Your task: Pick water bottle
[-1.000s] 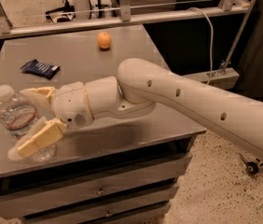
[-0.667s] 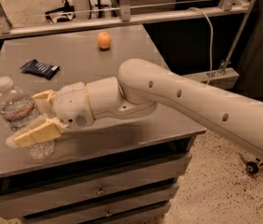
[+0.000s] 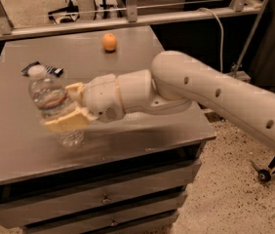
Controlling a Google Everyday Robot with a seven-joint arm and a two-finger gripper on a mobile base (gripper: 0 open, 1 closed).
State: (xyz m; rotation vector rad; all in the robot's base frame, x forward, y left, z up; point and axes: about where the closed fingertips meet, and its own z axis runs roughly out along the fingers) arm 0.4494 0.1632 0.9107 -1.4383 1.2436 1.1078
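Near the front edge of the table (image 3: pixel 20 155), I see the bottle (image 3: pixel 47 94) leaning, cap tipped up and left, base low over the top; whether it touches I cannot tell. My gripper (image 3: pixel 63 106) straddles its middle, fingers (image 3: pixel 64 124) narrowed onto both sides, so I judge the grasp made and the lift in hand. Next calls for a straight raise without loosening. Just behind the bottle lies a dark packet (image 3: pixel 54 71); well beyond it, an orange (image 3: pixel 109 41).
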